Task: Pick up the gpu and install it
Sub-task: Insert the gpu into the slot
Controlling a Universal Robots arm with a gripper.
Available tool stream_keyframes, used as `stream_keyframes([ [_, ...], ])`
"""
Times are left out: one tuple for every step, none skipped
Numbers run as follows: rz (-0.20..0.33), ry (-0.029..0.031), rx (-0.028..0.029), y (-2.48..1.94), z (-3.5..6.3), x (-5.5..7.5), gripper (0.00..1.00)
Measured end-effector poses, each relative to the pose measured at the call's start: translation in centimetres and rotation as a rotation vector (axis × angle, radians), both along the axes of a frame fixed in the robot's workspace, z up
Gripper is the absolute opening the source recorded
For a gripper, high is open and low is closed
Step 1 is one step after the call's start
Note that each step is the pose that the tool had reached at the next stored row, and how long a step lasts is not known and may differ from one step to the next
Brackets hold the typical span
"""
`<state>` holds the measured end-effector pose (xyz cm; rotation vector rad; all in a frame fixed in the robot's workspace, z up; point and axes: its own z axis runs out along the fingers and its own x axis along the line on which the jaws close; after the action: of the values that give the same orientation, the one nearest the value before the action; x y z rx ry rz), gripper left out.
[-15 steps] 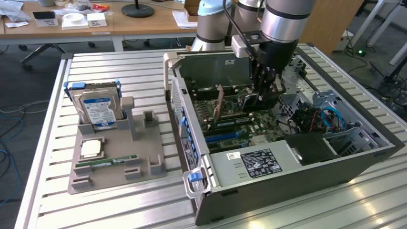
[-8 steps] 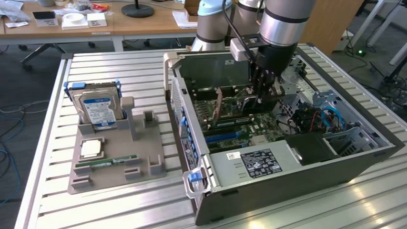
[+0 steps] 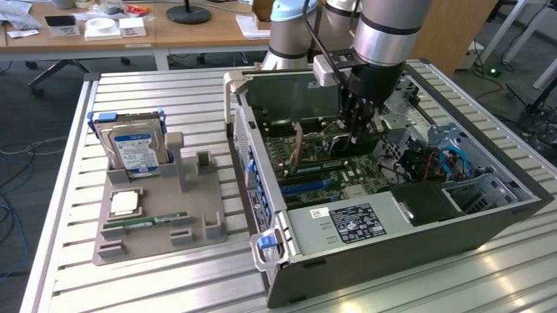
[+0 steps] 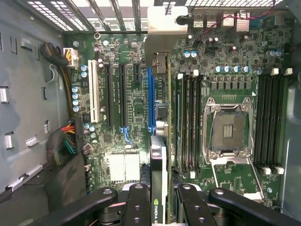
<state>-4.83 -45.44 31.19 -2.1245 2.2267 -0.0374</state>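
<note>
While the exterior view sets the black two-fingered gripper [image 3: 359,134] deep inside the open grey metal computer case [image 3: 392,261] on the slatted aluminium table [image 3: 165,91], the wrist view shows what it carries. The gpu [image 4: 158,155], a thin dark card with a silver end bracket, is clamped edge-on between the fingers [image 4: 136,207]. It stands over the long blue slot [image 4: 151,94] of the case's green motherboard [image 4: 127,108]; whether it touches the slot I cannot tell. Beside the case, the exterior view has a grey plastic holder [image 3: 156,225] bearing a silver hard drive [image 3: 135,150].

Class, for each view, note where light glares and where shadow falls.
Exterior view: glare streaks the slatted table, and the computer case is shadowed inside. Wrist view: light blows out the vent grille, while the gpu is unevenly lit, its body in shadow.
</note>
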Motion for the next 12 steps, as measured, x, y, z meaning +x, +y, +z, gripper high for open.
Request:
stream_keyframes([
  [0.0,0.0,0.0001,-0.01,-0.11,-0.05,0.27],
  [0.0,0.0,0.0,-0.03,-0.21,-0.09,0.27],
  [0.001,-0.0001,0.0001,-0.06,-0.33,-0.15,0.27],
  [0.001,0.0,0.0,-0.08,-0.45,-0.21,0.27],
  [0.001,0.0,0.0001,-0.11,-0.56,-0.29,0.27],
  [0.001,0.0,0.0,-0.14,-0.65,-0.37,0.27],
  [0.002,0.0,-0.0001,-0.17,-0.74,-0.46,0.27],
  [0.002,0.0,-0.0001,-0.2,-0.83,-0.56,0.27],
  [0.002,-0.0001,0.0,-0.21,-0.89,-0.63,0.27],
  [0.003,0.0,-0.0001,-0.22,-0.93,-0.71,0.27],
  [0.003,0.0001,-0.0001,-0.22,-0.93,-0.75,0.27],
  [0.003,0.0001,-0.0003,-0.22,-0.93,-0.76,0.27],
])
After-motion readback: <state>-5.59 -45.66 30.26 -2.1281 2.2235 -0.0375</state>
